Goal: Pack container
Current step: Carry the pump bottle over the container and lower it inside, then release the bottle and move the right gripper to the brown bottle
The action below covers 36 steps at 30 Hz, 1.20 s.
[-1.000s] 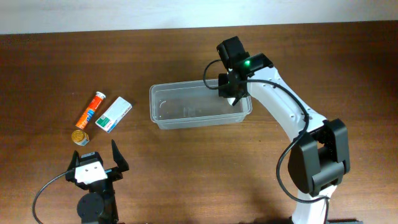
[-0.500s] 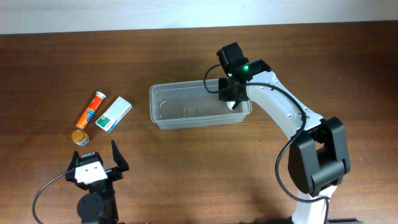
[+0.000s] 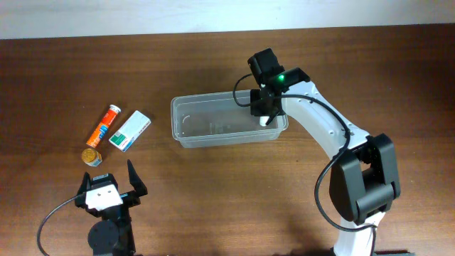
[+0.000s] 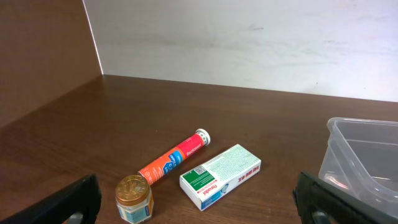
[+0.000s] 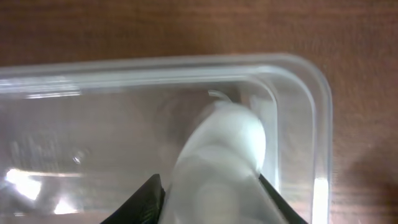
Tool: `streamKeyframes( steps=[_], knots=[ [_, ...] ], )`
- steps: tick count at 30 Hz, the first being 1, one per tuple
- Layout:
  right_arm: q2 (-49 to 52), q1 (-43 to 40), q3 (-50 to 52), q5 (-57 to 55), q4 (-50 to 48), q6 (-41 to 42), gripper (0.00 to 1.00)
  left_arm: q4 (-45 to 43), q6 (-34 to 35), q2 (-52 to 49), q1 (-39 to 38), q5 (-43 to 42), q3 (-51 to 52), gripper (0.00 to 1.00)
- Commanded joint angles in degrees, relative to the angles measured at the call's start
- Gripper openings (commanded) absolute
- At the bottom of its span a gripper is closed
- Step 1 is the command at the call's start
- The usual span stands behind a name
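Note:
The container is a clear plastic tub in the middle of the table; its right end fills the right wrist view. My right gripper hangs over the tub's right end, part open around a white rounded object inside the tub. My left gripper is open and empty at the near left of the table. Ahead of it lie an orange tube, a white-and-green carton and a small gold-lidded jar.
The tube, carton and jar lie together left of the tub. A pale wall runs along the table's far edge. The tub's left corner shows in the left wrist view.
My right gripper has moved slightly left and lower into the tub's right end with the white object. The left arm has not moved.

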<state>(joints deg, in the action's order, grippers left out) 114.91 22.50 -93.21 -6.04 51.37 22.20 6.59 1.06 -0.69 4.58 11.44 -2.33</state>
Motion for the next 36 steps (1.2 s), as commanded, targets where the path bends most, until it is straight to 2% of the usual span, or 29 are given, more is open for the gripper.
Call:
streamKeyframes(
  steps=[1, 6, 12, 16, 24, 30, 36],
  knots=[
    [-4.5, 0.3, -4.3, -1.0, 2.2, -1.0, 0.38, -0.2, -0.9, 0.4, -0.2, 0.4, 0.5, 0.99],
    [-9.1, 0.3, -11.2, -1.3, 8.7, -3.9, 0.46, -0.2, -0.9, 0.4, -0.2, 0.4, 0.5, 0.99],
    [-14.3, -2.3, -21.6, -2.8, 24.3, -4.9, 0.54, -0.2, -0.9, 0.4, -0.2, 0.4, 0.5, 0.99],
    [-18.3, -7.0, -24.1, -2.8, 32.2, -4.8, 0.63, -0.2, -0.9, 0.4, -0.2, 0.4, 0.5, 0.99],
    [-22.0, -19.5, -23.7, -2.3, 42.2, -5.3, 0.65, -0.2, -0.9, 0.4, -0.2, 0.4, 0.5, 0.99],
    [-21.9, -25.4, -15.5, -2.1, 40.7, -9.7, 0.65, -0.2, -0.9, 0.4, -0.2, 0.4, 0.5, 1.00],
    [-21.9, -28.2, 0.9, -0.2, 28.9, -15.6, 0.65, -0.2, -0.9, 0.4, -0.2, 0.4, 0.5, 0.99]
  ],
)
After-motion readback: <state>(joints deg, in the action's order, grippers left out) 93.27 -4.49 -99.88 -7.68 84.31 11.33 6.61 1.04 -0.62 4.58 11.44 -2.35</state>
